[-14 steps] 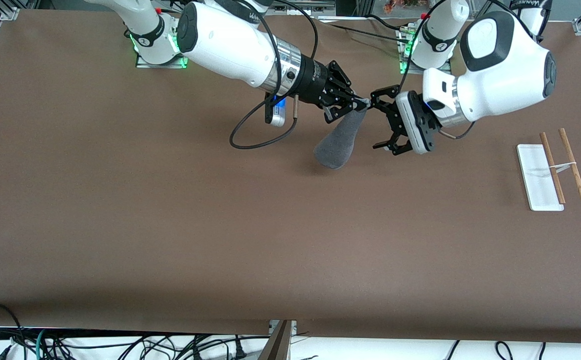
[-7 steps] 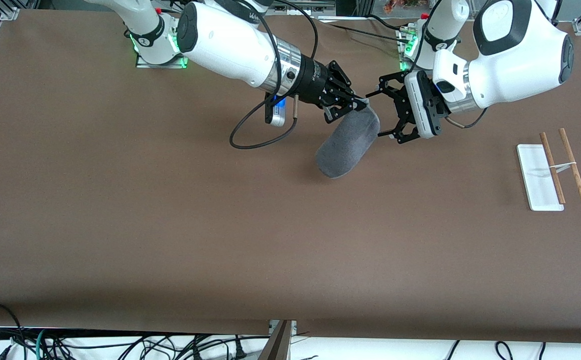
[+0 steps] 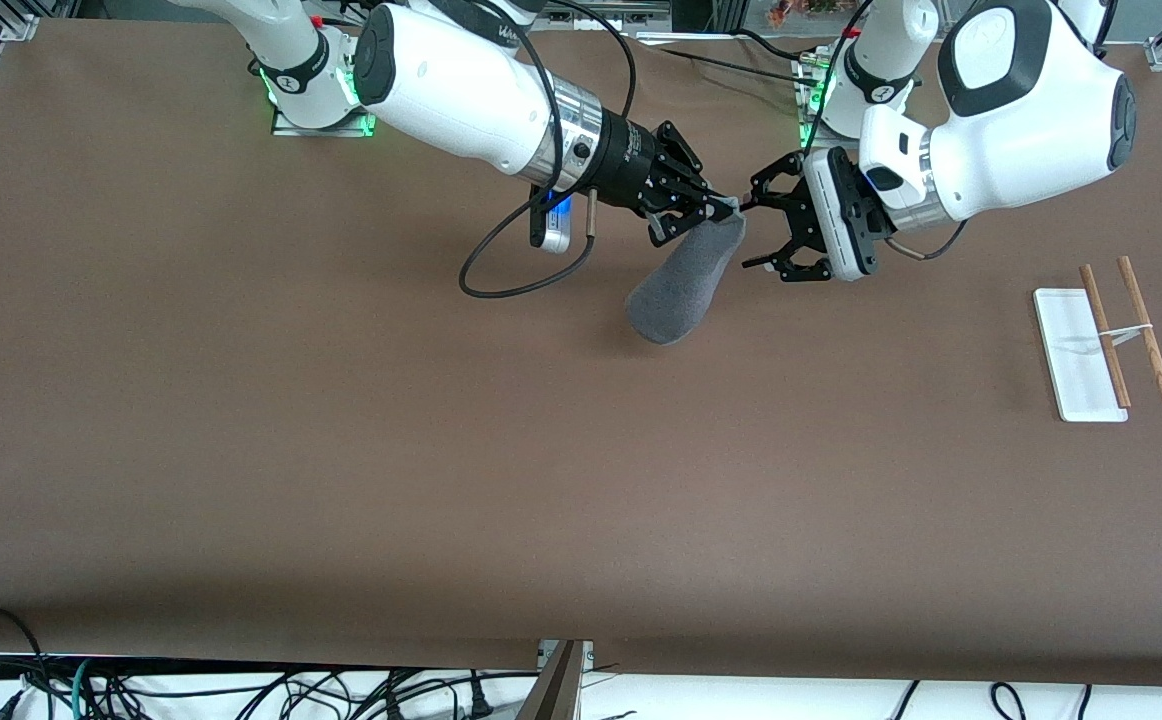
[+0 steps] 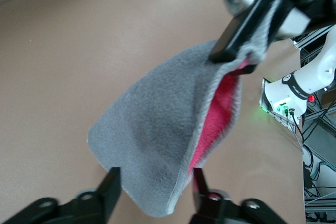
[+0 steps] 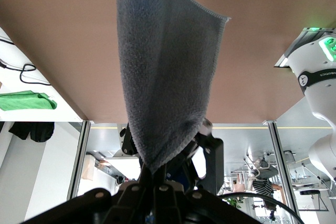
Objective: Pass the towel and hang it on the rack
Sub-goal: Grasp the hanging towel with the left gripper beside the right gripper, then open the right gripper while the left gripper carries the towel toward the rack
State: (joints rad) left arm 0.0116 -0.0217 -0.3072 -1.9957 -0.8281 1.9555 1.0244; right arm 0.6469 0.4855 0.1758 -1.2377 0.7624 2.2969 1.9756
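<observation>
The towel is dark grey with a lighter stitched edge and hangs above the table. My right gripper is shut on its top corner. In the right wrist view the towel runs out from the closed gripper. My left gripper is open right beside the towel's upper part. In the left wrist view the towel shows a pink inner side, and its free end lies between the open fingers without touching them. The rack stands at the left arm's end of the table on its white base.
A black cable loops down from the right arm's wrist beside a small camera unit. Brown table surface spreads out below the towel. Cables hang under the table's near edge.
My left gripper is closing in on the towel's upper part, still open. The hanging towel swung and turned. The right gripper has stayed put.
</observation>
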